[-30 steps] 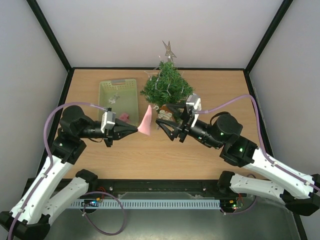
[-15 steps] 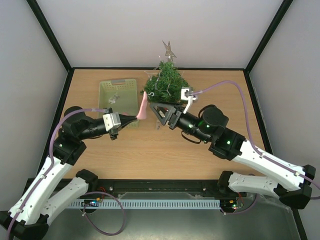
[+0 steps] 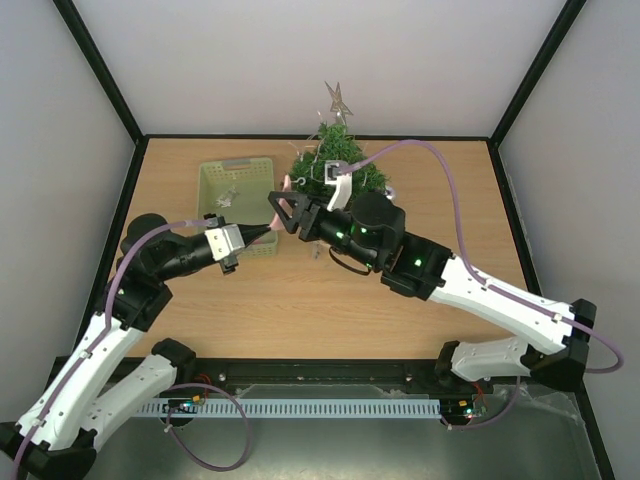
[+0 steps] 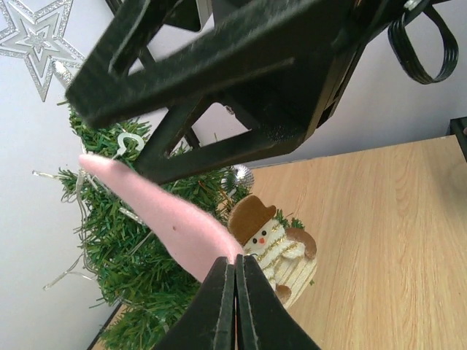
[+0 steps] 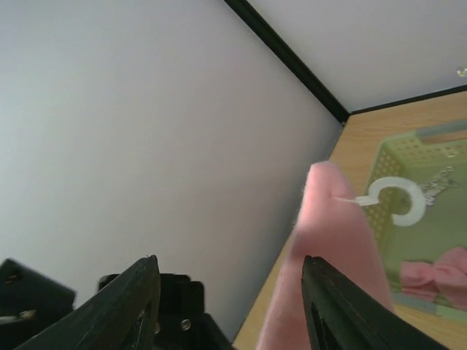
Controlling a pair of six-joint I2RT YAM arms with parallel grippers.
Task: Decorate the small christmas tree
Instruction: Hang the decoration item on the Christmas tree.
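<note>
Tree first: small christmas tree (image 3: 336,168), bushy dark green conical fir, stands at 12 o'clock on the wooden table (image 3: 300,310), hard against the back edge, with a glittery silver star topper (image 3: 338,100) on its tip. At its foot hangs a plush snowman ornament in a brown hat (image 4: 271,244). Pale green perforated plastic basket (image 3: 238,195) sits at 9 o'clock of the tree, just beside it, with a pink fabric bow (image 5: 438,273) inside. Between basket and tree, a pink felt cone ornament (image 4: 175,226) is held above the table, a white plastic hook (image 5: 398,200) at its free tip. Left gripper (image 3: 270,232) is pinched tight on the cone's lower end. Right gripper (image 3: 285,208) meets it from 3 o'clock, jaws parted with a clear gap, straddling the cone's hooked end without clamping it.
</note>
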